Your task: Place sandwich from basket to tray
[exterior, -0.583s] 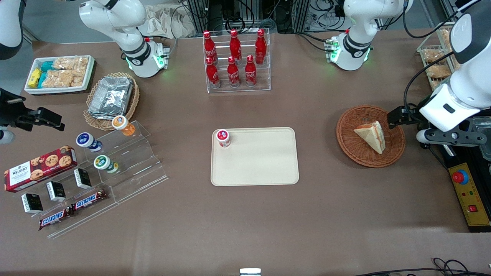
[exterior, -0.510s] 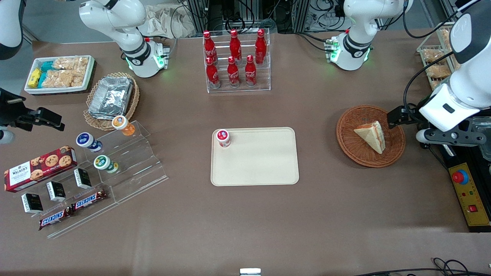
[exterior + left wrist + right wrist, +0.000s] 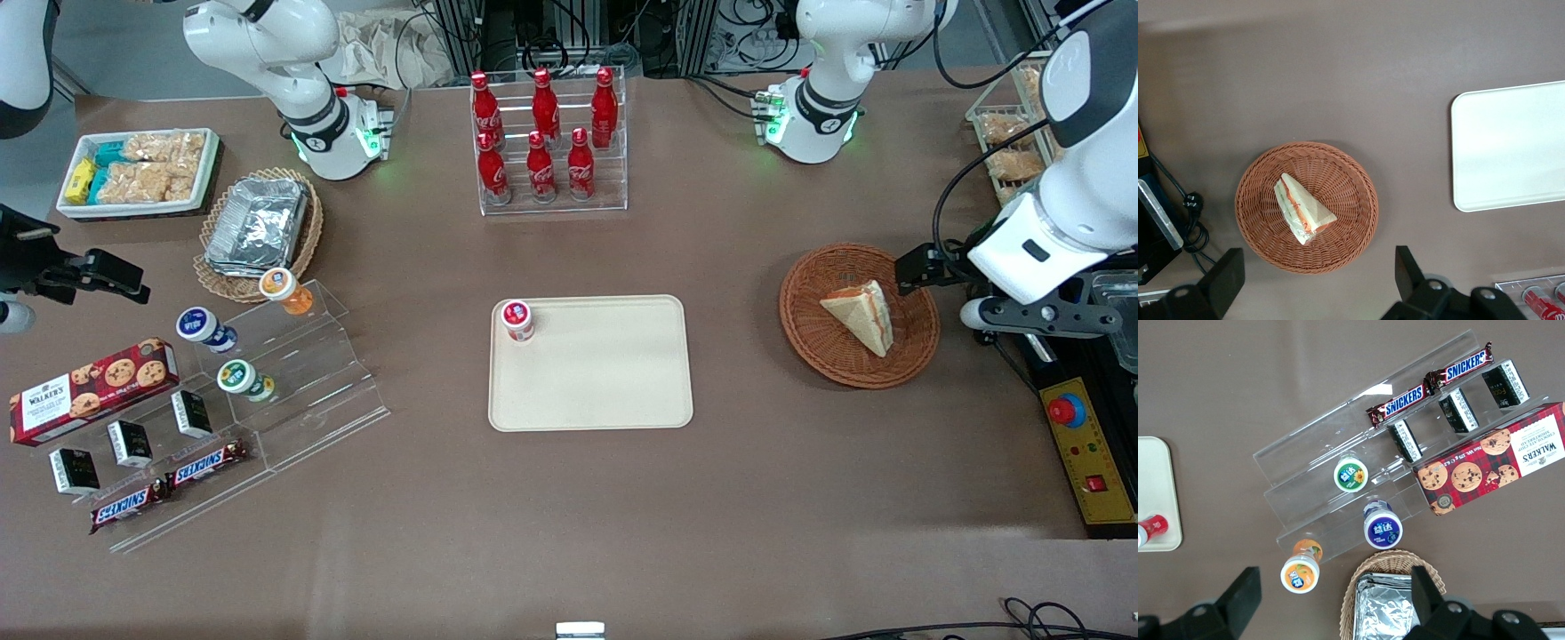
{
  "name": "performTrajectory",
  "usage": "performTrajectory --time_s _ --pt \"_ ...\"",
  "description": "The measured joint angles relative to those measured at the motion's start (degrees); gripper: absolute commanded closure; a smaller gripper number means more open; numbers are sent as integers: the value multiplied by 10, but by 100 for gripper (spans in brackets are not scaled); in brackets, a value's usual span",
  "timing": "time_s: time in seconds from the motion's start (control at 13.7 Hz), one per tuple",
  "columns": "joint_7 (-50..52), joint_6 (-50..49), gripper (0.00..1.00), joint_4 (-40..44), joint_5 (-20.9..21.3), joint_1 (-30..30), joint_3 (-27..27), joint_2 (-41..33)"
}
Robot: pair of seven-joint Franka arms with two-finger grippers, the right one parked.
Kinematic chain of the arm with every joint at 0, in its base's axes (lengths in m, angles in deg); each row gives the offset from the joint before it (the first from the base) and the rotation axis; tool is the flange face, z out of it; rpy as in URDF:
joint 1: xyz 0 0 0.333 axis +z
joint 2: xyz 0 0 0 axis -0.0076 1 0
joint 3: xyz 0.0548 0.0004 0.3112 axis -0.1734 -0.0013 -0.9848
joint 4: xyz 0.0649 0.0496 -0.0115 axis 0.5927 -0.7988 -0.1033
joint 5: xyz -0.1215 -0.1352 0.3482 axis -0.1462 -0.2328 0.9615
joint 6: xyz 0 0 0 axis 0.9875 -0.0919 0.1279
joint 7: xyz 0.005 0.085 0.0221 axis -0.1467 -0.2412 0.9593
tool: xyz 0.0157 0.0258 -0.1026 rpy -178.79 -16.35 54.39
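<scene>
Round reddish-brown woven wicker basket [image 3: 859, 316]: rough weave. Flat cream-beige plastic tray [image 3: 590, 363]: smooth, matt. Black gripper [image 3: 1318, 283] above the basket: matt plastic.

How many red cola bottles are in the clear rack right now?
6, in two rows in the clear rack: farther from the front camera; nearer. None seems hidden. The open gripper hovers near the basket.

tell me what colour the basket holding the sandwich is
Reddish-brown woven wicker basket, clearest in the left wrist view.
</scene>
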Motion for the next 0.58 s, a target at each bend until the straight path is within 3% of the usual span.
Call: performTrajectory --time_s 0.58 --pt "0 -15 0 1 0 0 1 0"
